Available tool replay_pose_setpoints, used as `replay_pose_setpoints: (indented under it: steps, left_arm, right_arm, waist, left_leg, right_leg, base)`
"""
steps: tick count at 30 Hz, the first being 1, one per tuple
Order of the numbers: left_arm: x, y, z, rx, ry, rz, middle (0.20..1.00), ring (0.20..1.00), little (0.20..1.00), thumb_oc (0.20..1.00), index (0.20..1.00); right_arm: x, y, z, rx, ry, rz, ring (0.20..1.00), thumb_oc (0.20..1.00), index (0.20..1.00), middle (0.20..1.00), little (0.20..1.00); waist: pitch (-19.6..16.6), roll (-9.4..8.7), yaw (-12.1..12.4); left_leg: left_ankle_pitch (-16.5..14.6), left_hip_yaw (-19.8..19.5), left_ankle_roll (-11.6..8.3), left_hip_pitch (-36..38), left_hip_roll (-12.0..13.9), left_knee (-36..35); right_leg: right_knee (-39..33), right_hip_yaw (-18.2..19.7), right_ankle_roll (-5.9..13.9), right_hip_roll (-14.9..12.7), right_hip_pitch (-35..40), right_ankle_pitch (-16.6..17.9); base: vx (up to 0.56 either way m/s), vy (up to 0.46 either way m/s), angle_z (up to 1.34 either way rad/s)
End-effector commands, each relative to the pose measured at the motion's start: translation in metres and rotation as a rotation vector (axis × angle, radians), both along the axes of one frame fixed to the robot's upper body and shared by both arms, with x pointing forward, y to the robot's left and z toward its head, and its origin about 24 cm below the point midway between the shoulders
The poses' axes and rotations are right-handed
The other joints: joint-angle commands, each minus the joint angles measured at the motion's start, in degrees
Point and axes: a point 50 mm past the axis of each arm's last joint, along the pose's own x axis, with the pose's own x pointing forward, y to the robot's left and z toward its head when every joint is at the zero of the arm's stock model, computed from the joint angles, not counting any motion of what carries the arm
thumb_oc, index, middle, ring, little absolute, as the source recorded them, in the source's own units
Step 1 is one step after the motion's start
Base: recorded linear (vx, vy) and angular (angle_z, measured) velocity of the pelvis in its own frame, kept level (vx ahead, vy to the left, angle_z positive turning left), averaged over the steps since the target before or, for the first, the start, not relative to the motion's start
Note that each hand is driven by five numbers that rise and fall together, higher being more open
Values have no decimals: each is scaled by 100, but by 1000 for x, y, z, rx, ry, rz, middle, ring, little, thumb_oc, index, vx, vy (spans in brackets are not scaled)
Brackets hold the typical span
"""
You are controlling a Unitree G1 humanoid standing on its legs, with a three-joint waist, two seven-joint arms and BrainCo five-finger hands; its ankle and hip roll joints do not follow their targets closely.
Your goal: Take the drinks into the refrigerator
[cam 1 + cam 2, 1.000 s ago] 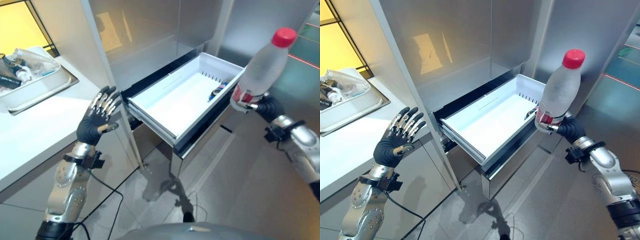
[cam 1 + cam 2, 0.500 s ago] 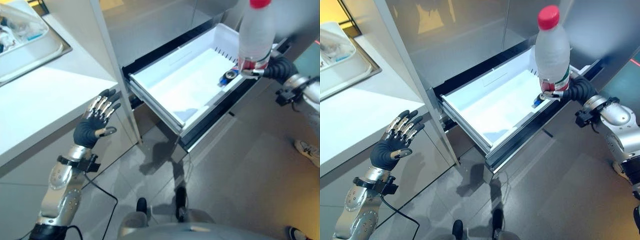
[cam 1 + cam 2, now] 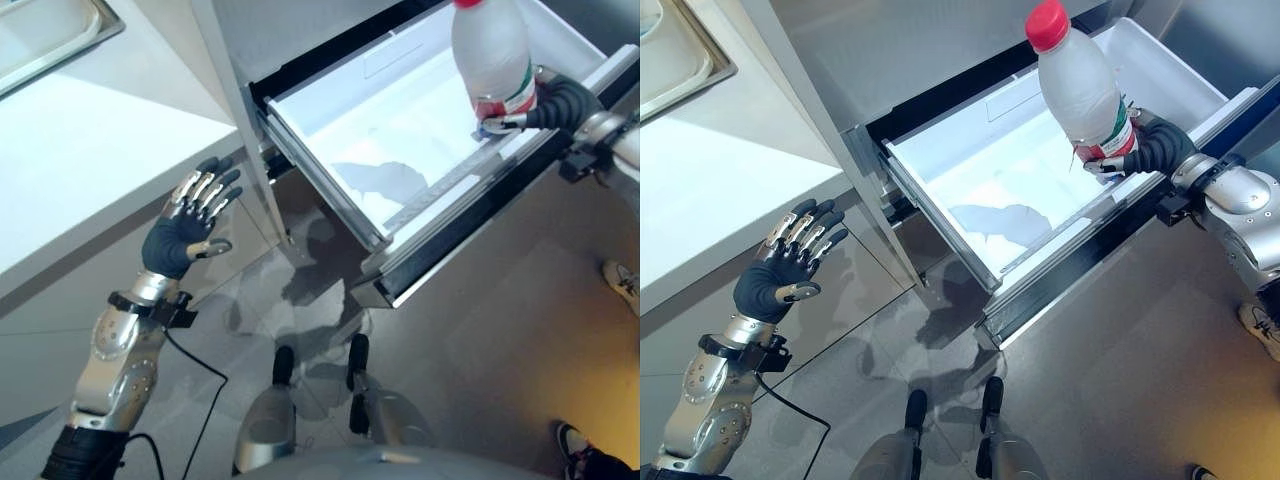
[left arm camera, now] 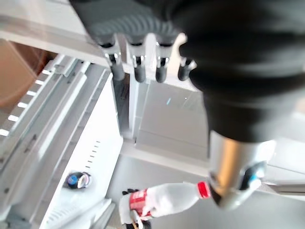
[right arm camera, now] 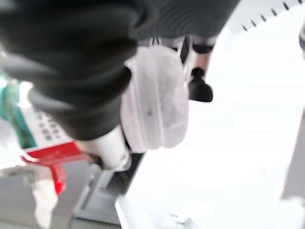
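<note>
A frosted plastic bottle (image 3: 1080,85) with a red cap and a red and green label stands nearly upright over the right end of the pulled-out white refrigerator drawer (image 3: 940,222). My right hand (image 3: 1150,150) is shut round its lower part, at the drawer's front edge. The right wrist view shows the bottle's base (image 5: 155,102) above the white drawer floor. A small dark blue can (image 4: 76,180) lies inside the drawer. My left hand (image 3: 775,275) hangs open in the air left of the drawer, below the counter, fingers (image 4: 138,71) straight.
A white counter (image 3: 720,170) with a steel sink tray (image 3: 680,60) runs along the left. The steel refrigerator front (image 3: 890,50) rises behind the drawer. A person's shoe (image 3: 1260,325) is on the grey floor at the right.
The camera has tipped downward. My right hand has brought the bottle inward and lower, from beside the drawer's right end to above its inside. The left hand has stayed open and idle.
</note>
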Motion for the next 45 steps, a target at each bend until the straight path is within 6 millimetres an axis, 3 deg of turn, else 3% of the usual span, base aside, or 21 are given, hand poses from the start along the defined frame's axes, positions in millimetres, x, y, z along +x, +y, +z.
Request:
replay_pose_setpoints:
  steps: [1,8,12,26,39,42,45]
  left_arm:
    - [-7,-4,15,32,-91,-40,1000,1000,1000,1000,1000]
    - [-8,-6,17,45,-104,-37,1000,1000,1000,1000,1000]
    - [-8,-5,18,50,-106,-28,1000,1000,1000,1000,1000]
    - [-10,-4,25,74,-152,0,1000,1000,1000,1000,1000]
    - [-12,-3,22,80,-144,8,1000,1000,1000,1000,1000]
    - [-12,-3,21,76,-143,8,1000,1000,1000,1000,1000]
    - [-10,-4,22,71,-143,2,1000,1000,1000,1000,1000]
  right_arm:
    - [-19,9,52,-35,-202,83,200,200,200,200,200]
    - [-16,-4,11,-70,-68,36,200,200,200,200,200]
    - [-17,-5,-2,-109,-23,36,200,200,200,200,200]
    - [-37,-11,-26,-136,94,75,200,200,200,200,200]
    - [-77,-45,-72,-65,248,3,200,200,200,200,200]
    - [-80,-47,-78,-44,260,-6,200,200,200,200,200]
    - [-77,-42,-73,-31,236,9,200,200,200,200,200]
  waist:
    - [-206,-243,102]
    - [-69,-286,137]
    - [-1,-279,155]
    - [131,-418,58]
    - [176,-473,-213]
    - [179,-480,-247]
    - [183,-480,-248]
  left_leg:
    - [150,-445,-240,-283,8,244]
    - [210,-572,-288,-286,101,206]
    - [246,-598,-315,-286,140,169]
    - [326,-763,-353,-289,255,52]
    - [233,-644,-331,-204,229,71]
    - [212,-618,-329,-204,222,92]
    - [210,-609,-328,-201,229,92]
  right_leg:
    - [694,-342,204,-91,227,-1078]
    - [804,-379,156,-21,139,-1148]
    - [820,-409,127,13,111,-1175]
    - [1007,-423,96,120,-72,-1277]
    - [929,-420,96,101,29,-1270]
    - [908,-414,95,97,50,-1263]
    - [885,-412,99,101,57,-1265]
  base:
    - [14,-124,4]
    - [6,-72,7]
    - [-5,-58,2]
    - [-5,-32,5]
    - [-4,2,3]
    - [0,0,0]
    - [2,-1,-1]
